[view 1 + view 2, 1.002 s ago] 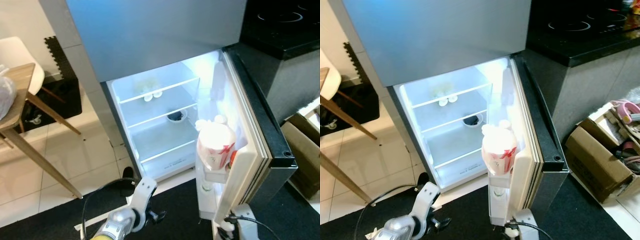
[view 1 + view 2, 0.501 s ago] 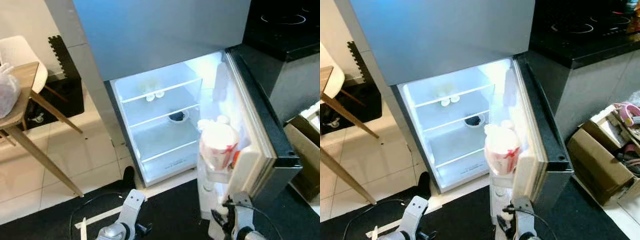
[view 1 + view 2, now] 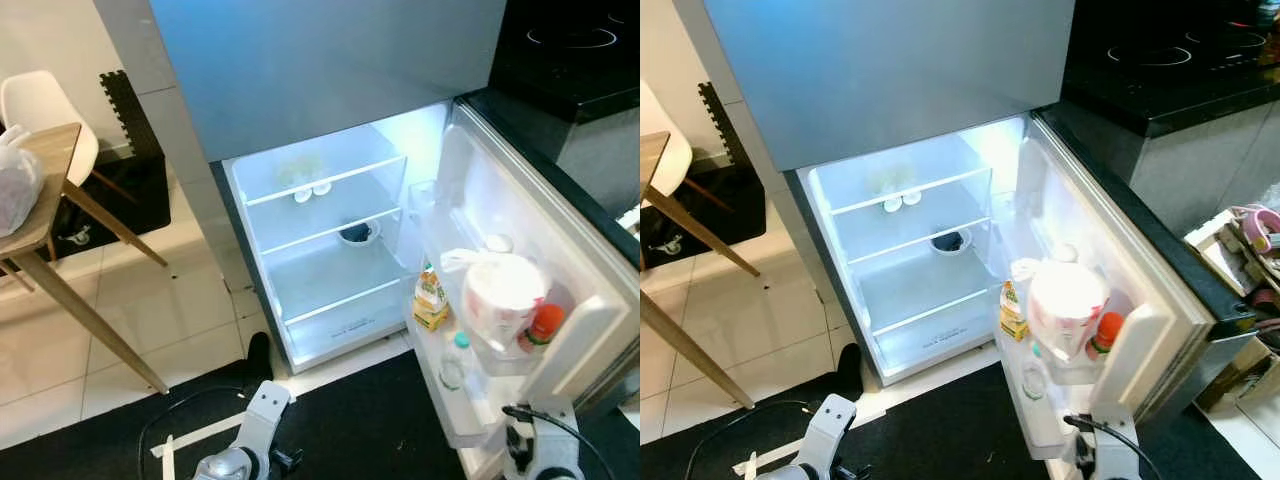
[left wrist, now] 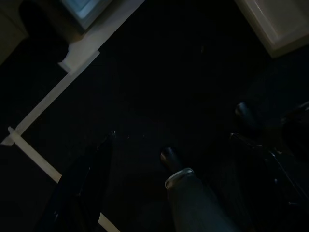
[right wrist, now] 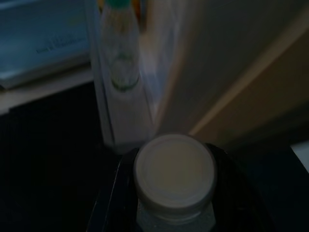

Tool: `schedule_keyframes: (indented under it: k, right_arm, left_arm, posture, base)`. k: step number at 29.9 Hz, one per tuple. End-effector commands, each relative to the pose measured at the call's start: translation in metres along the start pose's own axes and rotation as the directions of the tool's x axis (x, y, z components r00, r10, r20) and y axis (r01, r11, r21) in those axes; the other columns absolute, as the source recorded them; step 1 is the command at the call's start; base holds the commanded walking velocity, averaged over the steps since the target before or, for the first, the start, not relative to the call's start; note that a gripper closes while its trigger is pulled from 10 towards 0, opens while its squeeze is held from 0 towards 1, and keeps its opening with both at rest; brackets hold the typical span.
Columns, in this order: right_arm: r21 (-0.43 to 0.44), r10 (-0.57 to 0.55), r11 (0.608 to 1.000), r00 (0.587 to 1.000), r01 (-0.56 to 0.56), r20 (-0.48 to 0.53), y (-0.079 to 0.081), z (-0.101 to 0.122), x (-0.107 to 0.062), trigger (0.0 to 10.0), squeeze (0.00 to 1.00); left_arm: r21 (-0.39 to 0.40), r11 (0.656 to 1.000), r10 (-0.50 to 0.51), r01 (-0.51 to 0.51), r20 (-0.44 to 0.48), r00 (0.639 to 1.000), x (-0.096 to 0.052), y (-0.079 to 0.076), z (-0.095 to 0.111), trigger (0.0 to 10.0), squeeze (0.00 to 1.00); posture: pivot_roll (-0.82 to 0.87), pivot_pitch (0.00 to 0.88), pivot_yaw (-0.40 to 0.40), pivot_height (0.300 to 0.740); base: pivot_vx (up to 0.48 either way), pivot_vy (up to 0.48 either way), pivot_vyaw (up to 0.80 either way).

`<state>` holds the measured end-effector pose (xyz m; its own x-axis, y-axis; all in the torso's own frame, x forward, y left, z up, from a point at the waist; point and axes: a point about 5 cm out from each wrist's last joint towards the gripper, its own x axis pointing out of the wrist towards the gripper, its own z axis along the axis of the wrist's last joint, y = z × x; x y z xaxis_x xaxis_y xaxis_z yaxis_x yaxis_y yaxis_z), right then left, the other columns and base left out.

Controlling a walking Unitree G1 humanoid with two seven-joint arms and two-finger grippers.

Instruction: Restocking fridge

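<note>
Standing at far left: wooden table [image 3: 45, 215] with a plastic bag [image 3: 17, 185] at its edge and a white chair [image 3: 45, 105] behind. Left gripper [image 4: 104, 183] hangs low over the black mat [image 3: 350, 430]; fingers spread wide apart. Fridge [image 3: 320, 250] open and lit; two eggs [image 3: 312, 190] on the top shelf, a white bowl with dark contents [image 3: 355, 233] on the middle shelf. Door [image 3: 520, 300] swung wide; its rack holds a juice carton [image 3: 430, 298], a white bag [image 3: 497, 295], an orange-capped bottle [image 3: 545, 325] and a clear bottle [image 3: 455, 360]. Right gripper [image 5: 169, 193] sits below the door's lower corner, fingers clamped on a white-lidded jar [image 5: 175, 169].
</note>
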<state>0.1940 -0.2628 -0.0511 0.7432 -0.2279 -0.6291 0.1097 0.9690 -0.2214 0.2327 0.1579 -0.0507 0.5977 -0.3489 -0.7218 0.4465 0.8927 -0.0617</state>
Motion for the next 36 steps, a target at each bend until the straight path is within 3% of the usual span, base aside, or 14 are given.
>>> schedule_keyframes:
  k: [1,4,7,10,12,14,15,17,18,20,23,27,30,36]
  right_arm:
    - [-0.037,-0.064,0.997,0.996,0.062,-0.064,-0.007,-0.015,-0.005,10.0,0.0]
    - [-0.054,-0.094,0.994,0.992,0.09,-0.089,-0.011,-0.022,-0.007,10.0,0.0]
    - [-0.113,-0.208,0.974,0.973,0.196,-0.102,-0.022,-0.03,-0.012,10.0,0.0]
    - [-0.116,-0.227,0.969,0.97,0.216,-0.091,-0.023,-0.03,-0.013,10.0,0.0]
    - [-0.079,-0.178,0.982,0.98,0.171,-0.091,-0.018,-0.029,-0.012,10.0,0.0]
    - [0.061,0.013,0.998,0.998,-0.009,-0.068,0.002,-0.026,-0.01,10.0,0.0]
    - [0.061,0.013,0.998,0.998,-0.009,-0.068,0.002,-0.026,-0.01,10.0,0.0]
    - [0.132,0.176,0.976,0.984,-0.172,-0.026,0.022,-0.019,-0.008,10.0,0.0]
    - [0.132,0.176,0.976,0.984,-0.172,-0.026,0.022,-0.019,-0.008,10.0,0.0]
    - [0.121,0.281,0.951,0.959,-0.284,0.039,0.036,-0.005,-0.006,10.0,0.0]
    - [0.129,0.307,0.94,0.948,-0.316,0.086,0.04,0.007,-0.003,10.0,0.0]
    - [0.104,0.254,0.958,0.958,-0.268,0.136,0.033,0.025,0.003,10.0,0.0]
    - [0.093,0.104,0.988,0.981,-0.121,0.164,0.014,0.036,0.008,10.0,0.0]
    - [0.118,-0.059,0.992,0.988,0.042,0.146,-0.011,0.035,0.008,10.0,0.0]
  left_arm:
    - [0.014,1.0,0.015,-0.015,-0.015,1.0,-0.002,0.003,-0.004,10.0,0.0]
    - [0.016,1.0,0.015,-0.015,-0.014,1.0,-0.001,0.003,-0.004,10.0,0.0]
    - [0.019,1.0,0.014,-0.014,-0.013,1.0,-0.001,0.002,-0.003,10.0,0.0]
    - [0.021,1.0,0.014,-0.014,-0.013,1.0,-0.001,0.002,-0.003,10.0,0.0]
    - [0.022,1.0,0.013,-0.013,-0.013,1.0,0.0,0.001,-0.003,10.0,0.0]
    - [0.024,1.0,0.008,-0.008,-0.013,1.0,0.0,0.0,-0.002,10.0,0.0]
    - [0.024,1.0,0.008,-0.008,-0.013,1.0,0.0,0.0,-0.002,10.0,0.0]
    - [0.025,1.0,0.004,-0.004,-0.013,1.0,0.001,-0.001,-0.002,10.0,0.0]
    - [0.025,1.0,0.004,-0.004,-0.013,1.0,0.001,-0.001,-0.002,10.0,0.0]
    - [0.023,1.0,0.005,-0.005,-0.011,1.0,0.001,-0.001,-0.001,10.0,0.0]
    - [0.022,1.0,0.006,-0.006,-0.01,1.0,0.001,0.0,-0.001,10.0,0.0]
    - [0.018,1.0,0.011,-0.011,-0.007,1.0,0.001,-0.001,0.0,10.0,0.0]
    - [0.015,1.0,0.02,-0.02,0.001,1.0,0.001,-0.001,0.0,10.0,0.0]
    - [0.012,0.999,0.032,-0.032,0.01,0.999,0.002,-0.001,0.0,10.0,0.0]
  posture:
    - [-0.13,0.067,0.088,0.726]
    - [-0.13,0.07,0.092,0.726]
    - [-0.13,0.073,0.096,0.726]
    - [-0.13,0.074,0.099,0.726]
    - [-0.13,0.076,0.102,0.726]
    - [-0.13,0.078,0.103,0.726]
    - [-0.13,0.078,0.103,0.726]
    - [-0.14,0.082,0.103,0.726]
    - [-0.14,0.082,0.103,0.726]
    - [-0.14,0.082,0.102,0.726]
    - [-0.14,0.086,0.099,0.726]
    - [-0.14,0.085,0.093,0.726]
    - [-0.14,0.084,0.086,0.726]
    - [-0.14,0.084,0.083,0.726]
  base:
    - [0.0,0.0,0.0]
    - [0.0,0.0,0.0]
    - [0.0,0.0,0.0]
    - [0.0,0.0,0.0]
    - [0.0,0.0,0.0]
    - [0.0,0.0,0.0]
    - [0.0,0.0,0.0]
    - [0.0,0.0,0.0]
    - [0.0,0.0,0.0]
    - [0.0,0.0,0.0]
    - [0.0,0.0,0.0]
    - [0.0,0.0,0.0]
    - [0.0,0.0,0.0]
    - [0.0,0.0,0.0]
